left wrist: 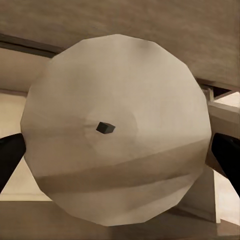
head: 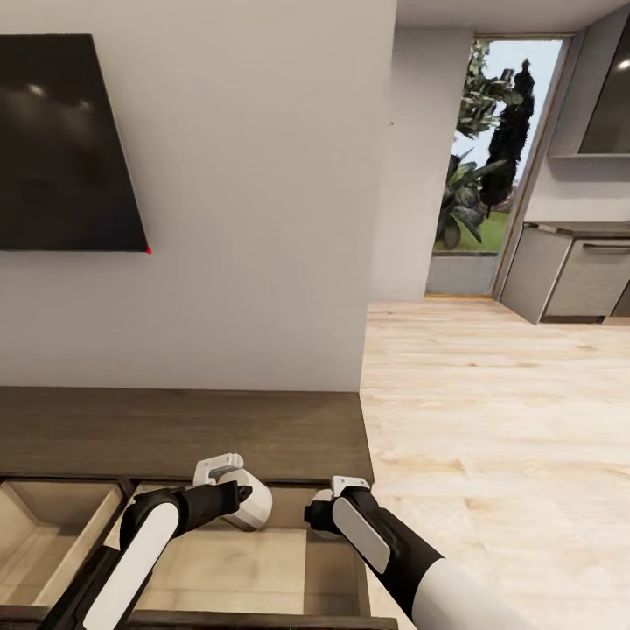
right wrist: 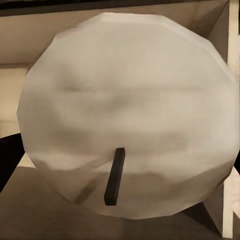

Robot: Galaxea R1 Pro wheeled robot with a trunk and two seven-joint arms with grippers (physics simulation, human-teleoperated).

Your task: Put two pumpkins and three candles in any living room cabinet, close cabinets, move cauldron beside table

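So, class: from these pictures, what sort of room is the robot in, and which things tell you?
Probably a living room: a dark wall-mounted screen hangs above a long low wooden cabinet, with pale wood flooring leading toward kitchen units.

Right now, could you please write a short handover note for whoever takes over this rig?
Left gripper: shut on a candle, which shows close in the left wrist view, a dark finger at each side.
Right gripper: shut on a second candle, seen close in the right wrist view.
Both grippers hang over the open cabinet, above its right compartment.
Done: cabinet opened, two candles brought to it.
Left: release both candles inside, fetch the third candle and two pumpkins, close the cabinet, set the cauldron by the table. None of those is in sight here.
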